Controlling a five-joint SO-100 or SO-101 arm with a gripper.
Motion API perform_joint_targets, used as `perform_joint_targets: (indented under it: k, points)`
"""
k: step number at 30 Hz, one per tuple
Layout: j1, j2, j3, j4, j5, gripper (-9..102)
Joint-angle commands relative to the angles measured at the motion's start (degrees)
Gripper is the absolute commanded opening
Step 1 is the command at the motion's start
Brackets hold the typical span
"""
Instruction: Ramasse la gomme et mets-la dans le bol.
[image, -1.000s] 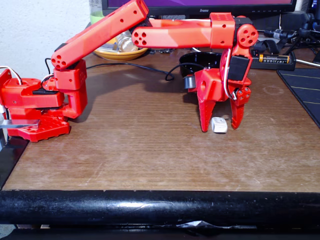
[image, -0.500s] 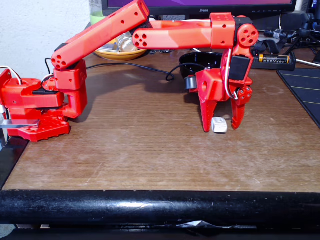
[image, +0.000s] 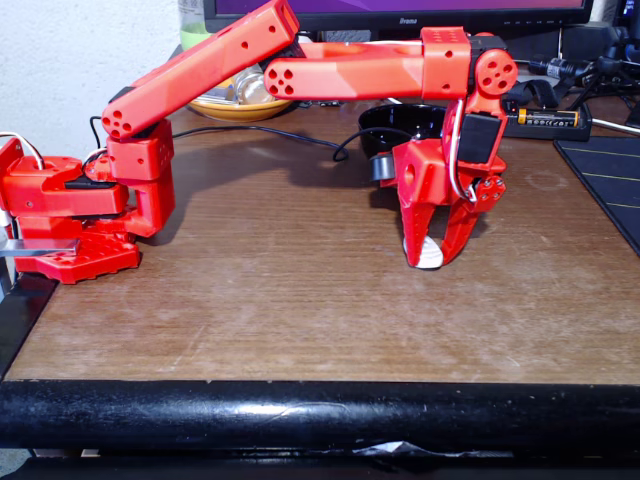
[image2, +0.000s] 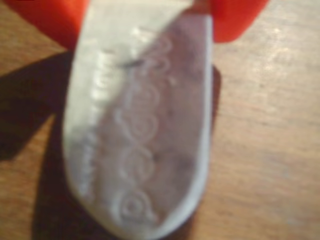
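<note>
**Your claw closed on the eraser**

Fixed view. Half a second before this moment your red claw (image: 433, 258) stood open, its two pointed fingers planted either side of the eraser (image: 430, 257) with a gap on each side. At this moment the fingers had drawn together and the small white block sat pinched between their tips, low against the brown wooden table (image: 280, 300). Whether it was resting on the wood or a hair above it could not be told. That reads as the pickup being half done: the grip was made and the lift had not begun. The bowl (image: 385, 127), glossy, black and deep-sided, sat just behind the claw, partly hidden by the arm, so the carry you had ahead looked short. A shallow yellow-orange dish (image: 240, 108) lay further back to the left, and a battery (image: 548, 118) lay at the far right.

Wrist view. The eraser (image2: 145, 130) appeared very close and blurred: matte, off-white, rounded at the bottom, with faint raised swirls pressed into its face. Red plastic of the claw showed above it, and warm, streaked wood grain lay on both sides.
</note>
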Motion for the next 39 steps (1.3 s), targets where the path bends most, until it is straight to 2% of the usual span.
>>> perform_joint_targets:
  k: [1,7,17,32,35,39]
  points:
    - [0.70,1.93,-2.64,2.20,0.88,-6]
    - [0.44,8.79,1.41,2.20,1.49,-6]
    - [-6.15,40.69,23.38,2.29,4.92,-6]
    - [-36.21,68.64,46.58,2.37,9.93,-6]
    - [-42.63,70.22,46.49,2.37,11.60,-6]
    - [-44.03,66.45,40.87,2.29,14.41,-6]
